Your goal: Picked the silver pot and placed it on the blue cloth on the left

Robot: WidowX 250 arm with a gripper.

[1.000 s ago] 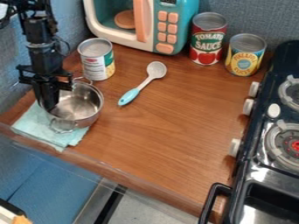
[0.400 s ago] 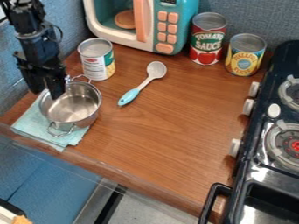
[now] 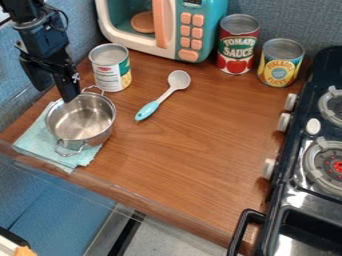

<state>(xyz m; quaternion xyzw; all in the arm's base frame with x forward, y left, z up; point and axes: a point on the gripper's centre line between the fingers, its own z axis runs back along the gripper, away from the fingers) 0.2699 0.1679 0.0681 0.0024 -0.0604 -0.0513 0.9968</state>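
Upper left, the black gripper [image 3: 56, 93] hangs over the back rim of the silver pot, its two fingers apart with nothing seen between them. One fingertip is close to the rim; contact cannot be told. The silver pot [image 3: 81, 120] is upright and empty, with one wire handle at the back and one at the front. It rests on the light blue cloth [image 3: 35, 141] near the table's left corner. The cloth shows at the pot's left and front; the pot hides the rest.
An open-topped can [image 3: 111, 70] stands just behind the pot. A spoon [image 3: 163, 95] lies to the right. Farther back are a toy microwave [image 3: 195, 30], a tomato can [image 3: 238, 45] and a pineapple can [image 3: 280, 62]. A toy stove [image 3: 294, 175] borders the right side.
The gripper has risen from inside the pot toward its back rim, and its fingers stand farther apart. The pot has shifted slightly and turned a little, remaining on the cloth.
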